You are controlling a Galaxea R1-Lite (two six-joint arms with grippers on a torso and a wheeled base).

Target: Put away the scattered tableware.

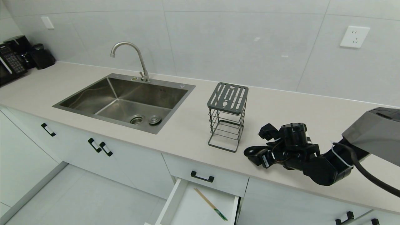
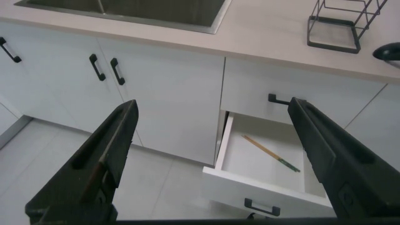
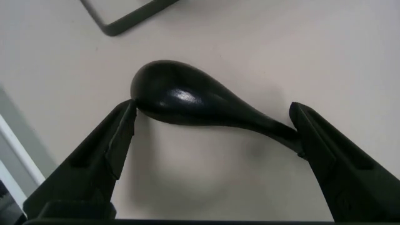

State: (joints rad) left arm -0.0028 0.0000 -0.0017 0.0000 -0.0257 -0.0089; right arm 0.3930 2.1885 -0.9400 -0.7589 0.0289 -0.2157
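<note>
Right gripper (image 3: 212, 119) open, straddling black spoon (image 3: 187, 100) on surface (image 3: 325, 44): pre-grasp. Left gripper (image 2: 212, 109) open, empty, facing drawer (image 2: 232, 159) with chopsticks (image 2: 270, 153): likely destination.

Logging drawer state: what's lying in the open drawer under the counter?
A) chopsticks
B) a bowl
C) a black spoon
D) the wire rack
A: the chopsticks lie on the floor of the open drawer, while the black spoon is up on the counter between the fingers of the right gripper.
</note>
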